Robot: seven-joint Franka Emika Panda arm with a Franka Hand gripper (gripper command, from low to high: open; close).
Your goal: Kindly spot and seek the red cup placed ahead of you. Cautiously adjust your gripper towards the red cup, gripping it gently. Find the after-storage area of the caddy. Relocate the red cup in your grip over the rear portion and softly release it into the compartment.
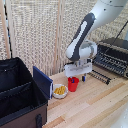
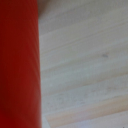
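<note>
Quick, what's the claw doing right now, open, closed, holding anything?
Claw: down at the rim of the red cup on the table; it is open, not closed on it.

We see our single arm (image 1: 85, 31) coming in from the upper part of the exterior view's right, its white upper link sloping down to a grey-and-white elbow joint and then bending toward the tabletop. Below that joint our white blocky wrist (image 1: 79, 69) faces straight down. Our gripper (image 1: 74, 79) hangs under it, low and close to the table surface, its short dark fingers (image 1: 71, 78) pointing downward. In the wrist view none of our fingers can be made out.
</note>
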